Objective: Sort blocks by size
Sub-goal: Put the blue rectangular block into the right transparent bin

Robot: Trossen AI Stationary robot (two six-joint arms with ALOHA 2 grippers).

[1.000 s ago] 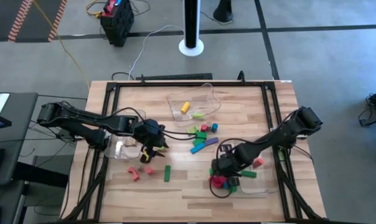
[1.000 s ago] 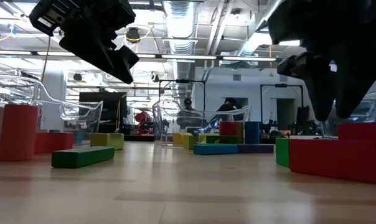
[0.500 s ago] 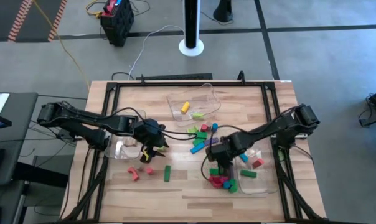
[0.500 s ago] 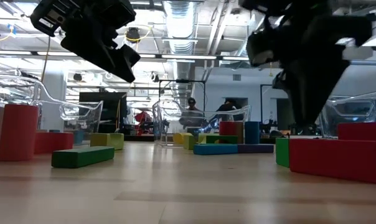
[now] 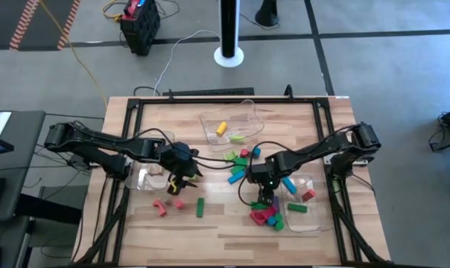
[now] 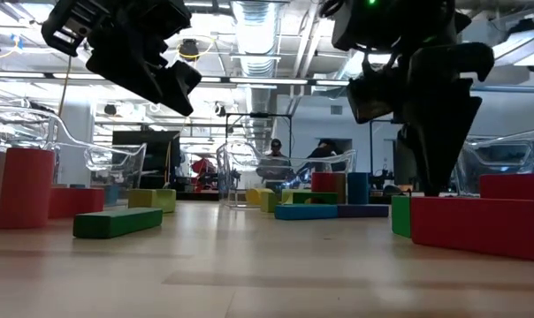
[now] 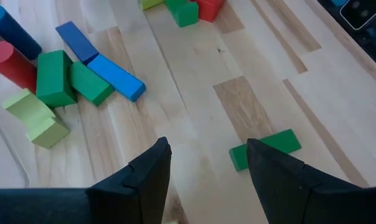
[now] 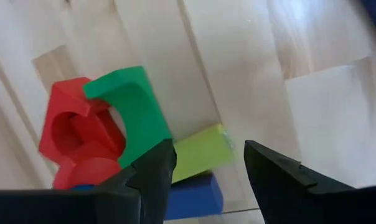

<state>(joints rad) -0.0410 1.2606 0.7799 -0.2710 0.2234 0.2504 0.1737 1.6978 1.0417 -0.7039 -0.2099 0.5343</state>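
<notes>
While my right fingers [image 8: 203, 171] hang open and empty above the light, rigid green wooden arch block [image 8: 133, 112], its flat sides look the surest hold.

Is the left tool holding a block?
No, the left tool is open with only bare wood between its fingers.

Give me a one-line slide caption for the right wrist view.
Open right gripper hovers above a green arch, red arch and lime block on the wooden table.
</notes>
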